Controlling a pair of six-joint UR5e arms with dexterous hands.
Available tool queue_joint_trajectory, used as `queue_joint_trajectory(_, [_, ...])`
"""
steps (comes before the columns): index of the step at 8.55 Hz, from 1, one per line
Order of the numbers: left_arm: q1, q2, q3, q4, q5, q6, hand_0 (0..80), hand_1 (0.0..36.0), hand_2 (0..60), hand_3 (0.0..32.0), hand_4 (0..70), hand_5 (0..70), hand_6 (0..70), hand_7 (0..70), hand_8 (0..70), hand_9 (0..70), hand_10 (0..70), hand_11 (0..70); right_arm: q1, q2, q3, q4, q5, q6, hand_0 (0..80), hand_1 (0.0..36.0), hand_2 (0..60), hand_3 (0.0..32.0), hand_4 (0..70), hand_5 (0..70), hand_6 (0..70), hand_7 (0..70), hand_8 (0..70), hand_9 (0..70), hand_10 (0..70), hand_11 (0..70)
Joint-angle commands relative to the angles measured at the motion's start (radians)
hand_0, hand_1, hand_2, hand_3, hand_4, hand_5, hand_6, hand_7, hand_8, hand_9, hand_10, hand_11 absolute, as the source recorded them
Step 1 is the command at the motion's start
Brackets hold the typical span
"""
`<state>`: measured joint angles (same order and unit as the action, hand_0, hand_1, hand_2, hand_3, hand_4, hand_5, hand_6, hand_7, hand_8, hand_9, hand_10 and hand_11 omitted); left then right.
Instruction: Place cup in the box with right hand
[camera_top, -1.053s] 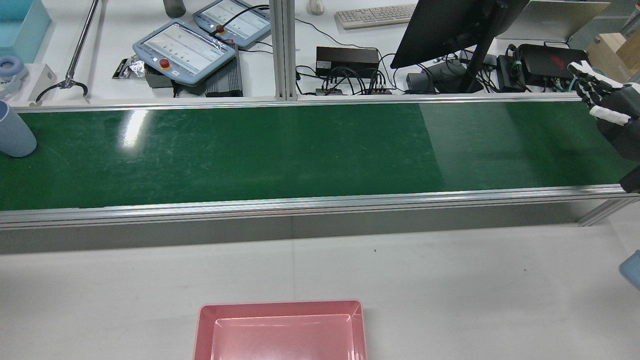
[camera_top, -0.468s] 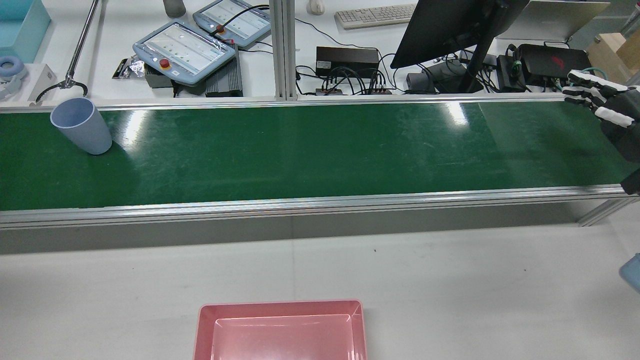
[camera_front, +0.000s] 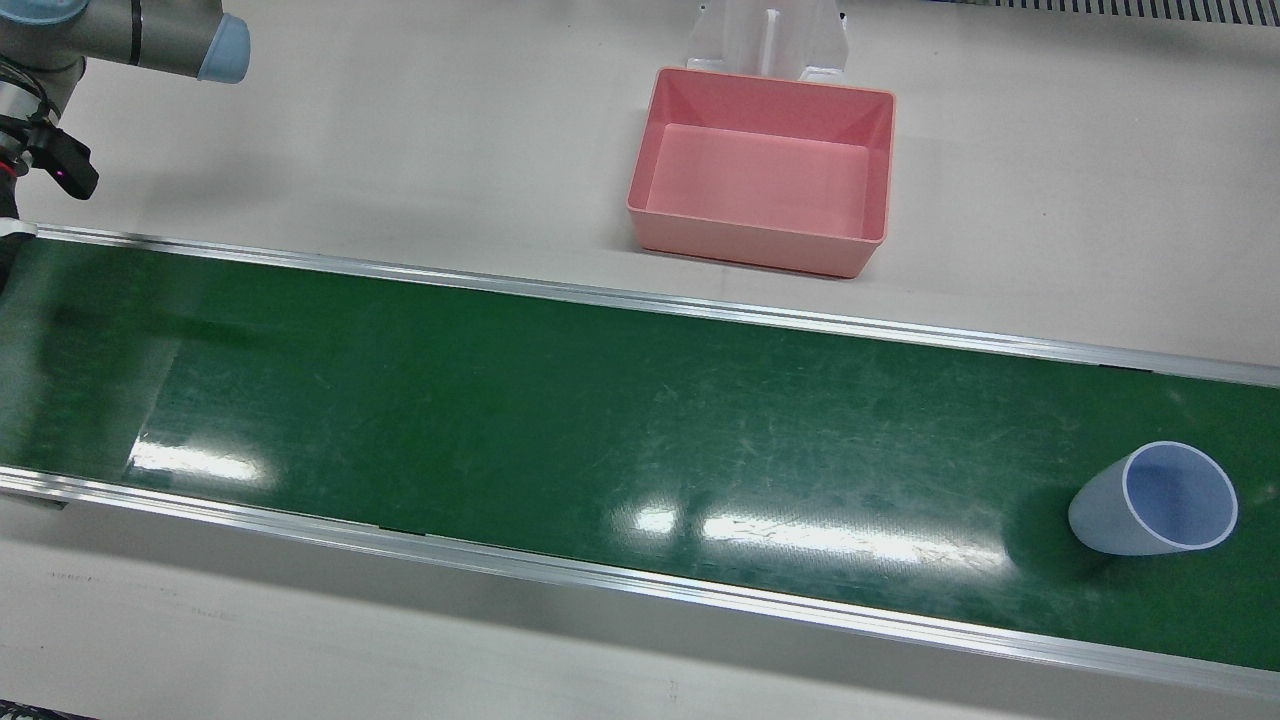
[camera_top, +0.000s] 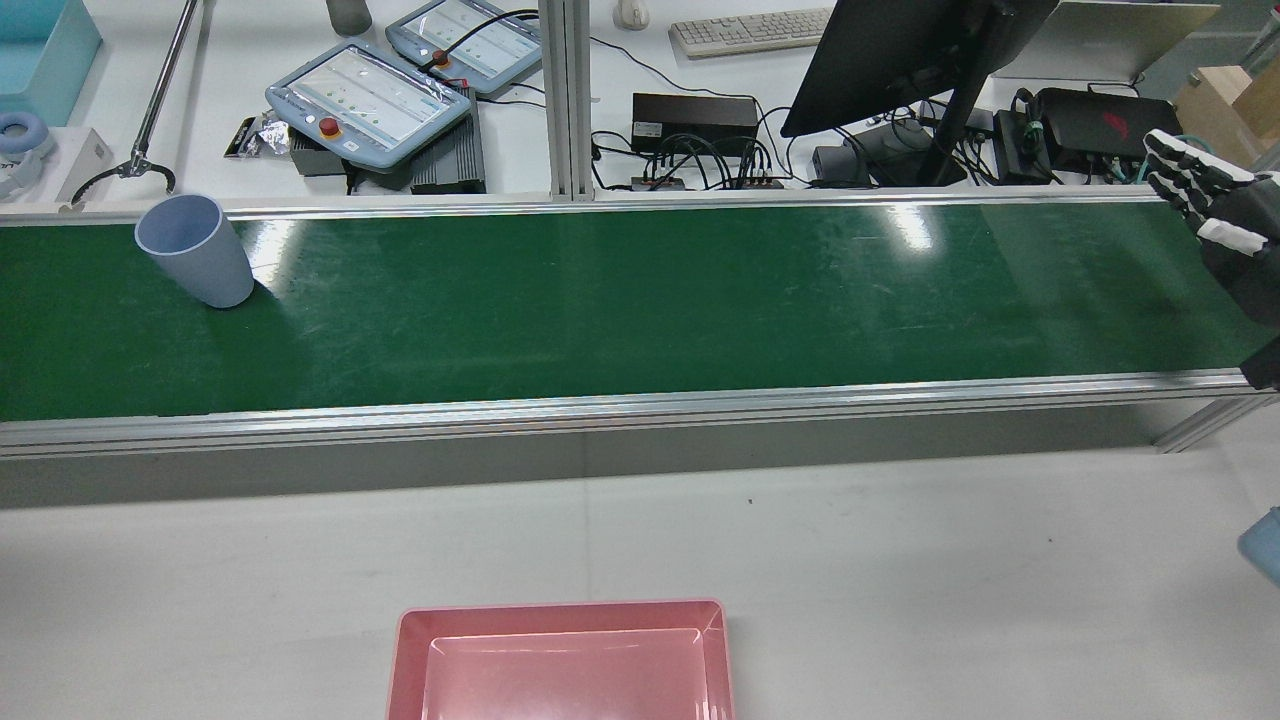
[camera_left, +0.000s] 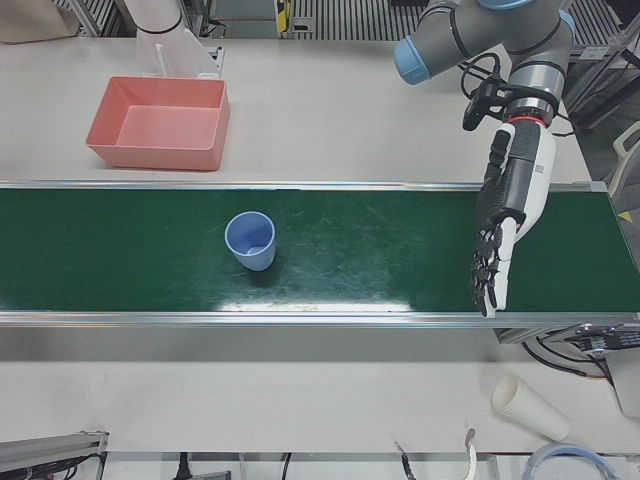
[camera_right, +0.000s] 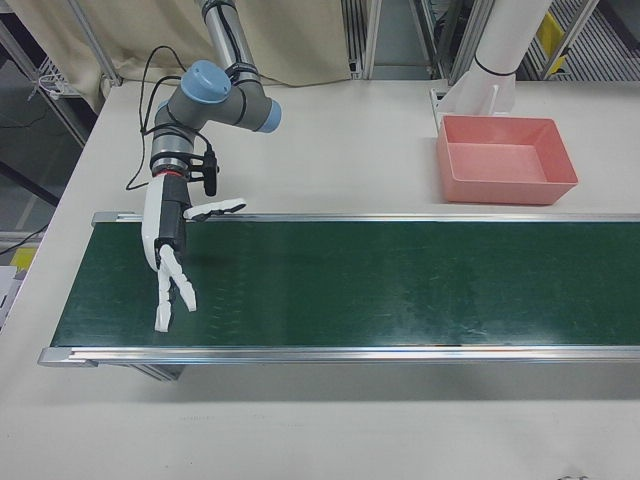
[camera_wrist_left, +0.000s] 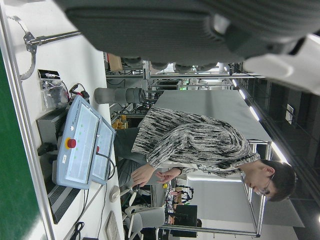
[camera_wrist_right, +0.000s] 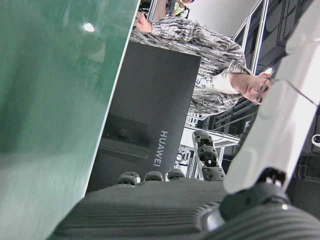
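Rear view first: pale blue cup upright, mouth up, on the green conveyor belt, far out toward the robot's left end and about midway across the belt's width. Well apart from the right hand, parked at the opposite end of the belt, above it, touching nothing. Seen more plainly in the right-front view: fingers released, spread and pointing level across the belt, thumb out sideways, nothing grasped. Probably a waiting posture, ready to close round a cup brought along the belt rather than to reach across the whole length for it. Left hand likewise released in the left-front view, fingers straight and slack, hanging over the belt's operator-side edge beyond the cup, apart from it; likely kept idle because the task belongs to the other arm. Pink box empty, on the white surface on the robot's side of the belt, roughly midway between the two arms, so within a short carry for the right hand once the cup is lifted. Judged as the very start: cup not yet grasped, nothing yet in the box. Upright stance and tapered wall suit a sideways wrap of the fingers; main risk likely a knock tipping so light a cup.
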<state>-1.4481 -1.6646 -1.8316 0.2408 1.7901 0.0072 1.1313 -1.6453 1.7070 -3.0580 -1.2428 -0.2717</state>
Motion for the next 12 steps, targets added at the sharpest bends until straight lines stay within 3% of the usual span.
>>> queue_joint_trajectory(1, [0.000, -0.001, 0.000, 0.000, 0.000, 0.001, 0.0, 0.0, 0.0, 0.0, 0.0, 0.0, 0.0, 0.0, 0.0, 0.0, 0.0, 0.0, -0.053, 0.007, -0.001, -0.002, -0.003, -0.023, 49.3, 17.0, 1.6, 0.0, 0.0, 5.3, 2.5, 2.6, 0.0, 0.0, 0.7, 3.0])
queue_joint_trajectory(3, [0.000, -0.001, -0.001, 0.000, 0.000, 0.000, 0.0, 0.0, 0.0, 0.0, 0.0, 0.0, 0.0, 0.0, 0.0, 0.0, 0.0, 0.0, -0.044, 0.018, 0.003, -0.001, -0.003, -0.021, 50.5, 19.0, 2.6, 0.0, 0.0, 6.0, 2.8, 3.0, 0.0, 0.0, 0.6, 3.0])
queue_joint_trajectory(6, [0.000, -0.001, 0.000, 0.000, 0.000, 0.001, 0.0, 0.0, 0.0, 0.0, 0.0, 0.0, 0.0, 0.0, 0.0, 0.0, 0.0, 0.0, -0.057, 0.022, -0.003, -0.002, -0.001, -0.033, 48.3, 15.9, 2.5, 0.0, 0.0, 5.0, 2.9, 5.0, 0.0, 0.0, 0.8, 3.0])
queue_joint_trajectory(7, [0.000, -0.001, 0.000, 0.000, 0.000, 0.001, 0.0, 0.0, 0.0, 0.0, 0.0, 0.0, 0.0, 0.0, 0.0, 0.0, 0.0, 0.0, -0.058, 0.045, -0.004, -0.007, -0.001, -0.056, 48.3, 15.9, 2.8, 0.0, 0.0, 4.9, 3.0, 5.2, 0.0, 0.0, 0.9, 3.2])
queue_joint_trajectory(12, [0.000, -0.001, 0.000, 0.000, 0.000, 0.001, 0.0, 0.0, 0.0, 0.0, 0.0, 0.0, 0.0, 0.0, 0.0, 0.0, 0.0, 0.0, -0.056, 0.045, -0.006, -0.007, 0.000, -0.061, 48.6, 16.2, 2.5, 0.0, 0.0, 5.0, 3.2, 6.3, 0.0, 0.0, 1.2, 3.5])
